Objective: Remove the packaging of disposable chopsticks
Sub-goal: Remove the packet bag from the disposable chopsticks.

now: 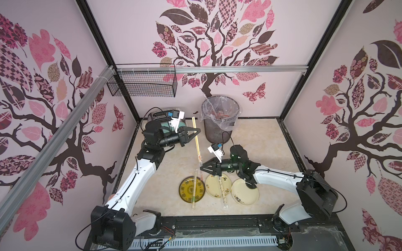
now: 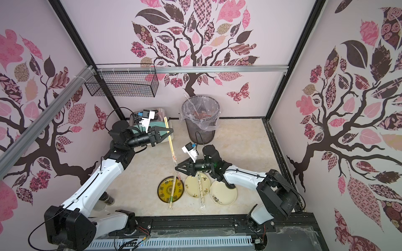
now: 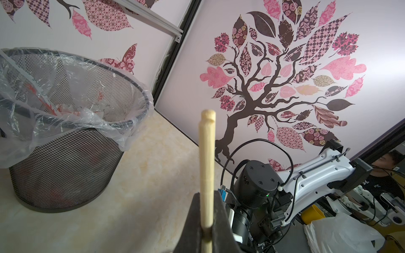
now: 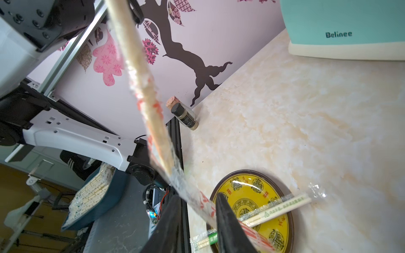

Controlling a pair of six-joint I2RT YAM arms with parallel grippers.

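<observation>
Now, with the left claw (image 1: 197, 131) clenched on the half-bared chopsticks (image 1: 196, 139) mid-frame and the right claw (image 1: 201, 169) parted around the sleeve (image 1: 200, 159) below, pinch plastic only, then pull straight along the sticks.

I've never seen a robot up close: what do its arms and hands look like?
The left arm and right arm have white shells, black joints and black cables. The left hand and right hand are black, triangular pincers, each with a white camera bracket behind.
</observation>
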